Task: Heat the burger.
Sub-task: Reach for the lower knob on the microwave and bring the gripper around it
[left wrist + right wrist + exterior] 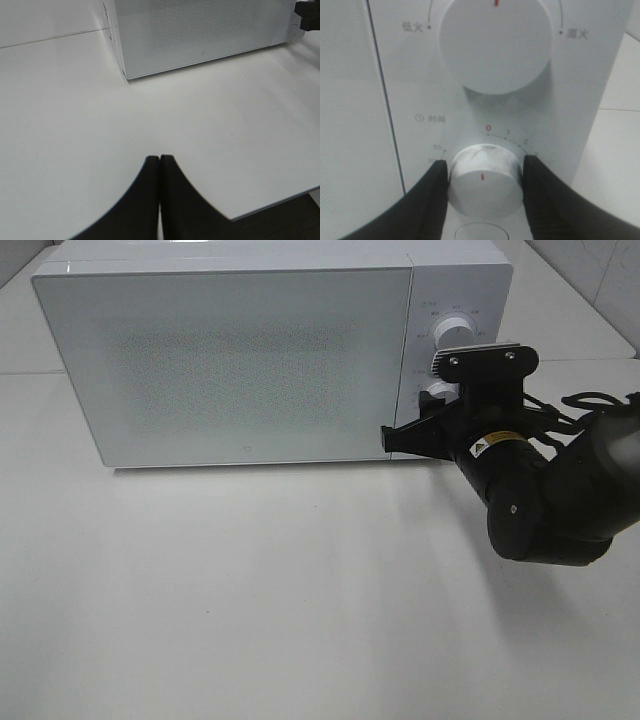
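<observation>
The burger is out of view. The white microwave [240, 360] stands at the back of the table with its door shut, and nothing shows through the frosted door. My right gripper [486, 175] is at the control panel, its two black fingers [432, 195] pressed against both sides of the lower timer knob [487, 192], whose red mark points to 0. In the exterior view this gripper [432, 408] reaches the panel from the right. My left gripper [159, 159] hangs shut and empty over bare table in front of the microwave's left corner.
A larger power knob [495, 45] sits above the timer knob, its red mark straight up. A round button [480, 234] lies just under the timer knob. The white table [250, 590] runs in front of the microwave, with its near edge [280, 202] in the left wrist view.
</observation>
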Controlling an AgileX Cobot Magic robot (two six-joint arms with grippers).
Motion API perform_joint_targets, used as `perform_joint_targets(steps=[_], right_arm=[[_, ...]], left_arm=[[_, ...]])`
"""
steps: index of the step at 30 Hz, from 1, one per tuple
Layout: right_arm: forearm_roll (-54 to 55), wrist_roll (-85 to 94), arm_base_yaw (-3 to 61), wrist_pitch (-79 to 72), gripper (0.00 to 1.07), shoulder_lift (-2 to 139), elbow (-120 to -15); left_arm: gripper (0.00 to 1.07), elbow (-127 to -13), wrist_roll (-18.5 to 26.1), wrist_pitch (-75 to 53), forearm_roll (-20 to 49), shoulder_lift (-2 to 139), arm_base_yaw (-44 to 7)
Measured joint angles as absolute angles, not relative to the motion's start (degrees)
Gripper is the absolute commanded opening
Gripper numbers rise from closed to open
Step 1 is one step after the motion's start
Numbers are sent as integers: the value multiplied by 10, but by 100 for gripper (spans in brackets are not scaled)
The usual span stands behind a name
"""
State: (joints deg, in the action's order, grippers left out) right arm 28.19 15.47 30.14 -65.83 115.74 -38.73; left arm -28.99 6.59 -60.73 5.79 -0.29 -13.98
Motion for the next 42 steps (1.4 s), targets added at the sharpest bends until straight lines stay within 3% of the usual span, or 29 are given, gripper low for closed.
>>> perform_joint_targets(steps=[9,31,42], right_arm=[[282,124,301,-658,0,1157,-387],[285,-490,301,-652,0,1157,-387],[288,-682,301,-651,0,1157,-387]], left_arm=[[0,-290,66,-607,58,-3,-140],[0,-290,66,-607,58,-3,-140],[0,-290,66,-607,58,-3,-140]])
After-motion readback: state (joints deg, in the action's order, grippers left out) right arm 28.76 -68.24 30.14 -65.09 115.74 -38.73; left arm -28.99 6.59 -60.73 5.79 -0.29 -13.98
